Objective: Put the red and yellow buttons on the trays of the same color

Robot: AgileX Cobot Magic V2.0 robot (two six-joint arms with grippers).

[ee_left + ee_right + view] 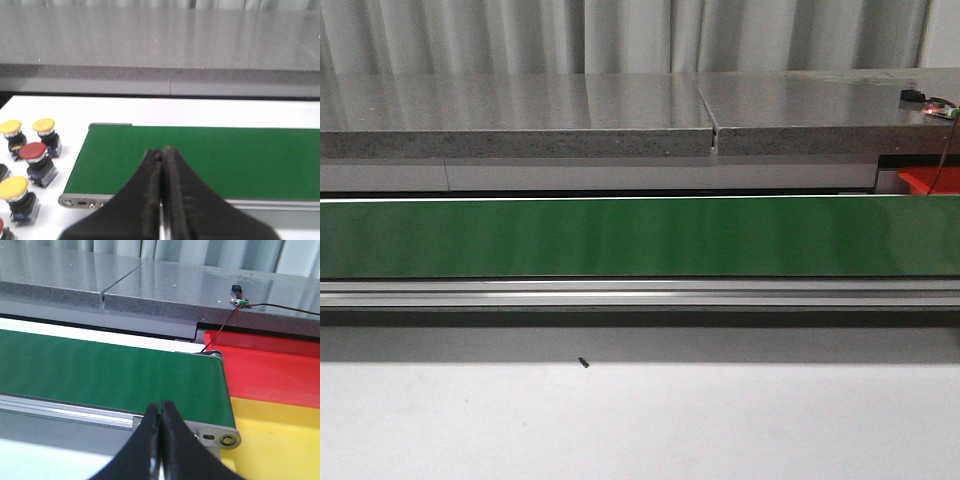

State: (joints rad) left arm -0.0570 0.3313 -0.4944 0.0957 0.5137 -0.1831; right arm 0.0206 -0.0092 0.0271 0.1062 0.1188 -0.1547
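Long green conveyor belt [640, 236] empty, red plastic tray [270, 372] and yellow plastic tray [280, 440] at its right end, round-capped red/yellow pushbuttons [36, 157] on white counter [40, 107] at 9 o'clock of left end effector [162, 155], nearer arm; right end effector [160, 407] also pressed together, empty.

Left gripper [162, 152]: two black fingers [150, 200], matte, wedge-shaped, widened toward base, tapered to narrow tips; inner edges looked rough, worn, faintly brownish. Right gripper [160, 405]: same black tapered fingers [175, 445], smoother surface, thin pale seam between them. No cables, screws, markings showed.
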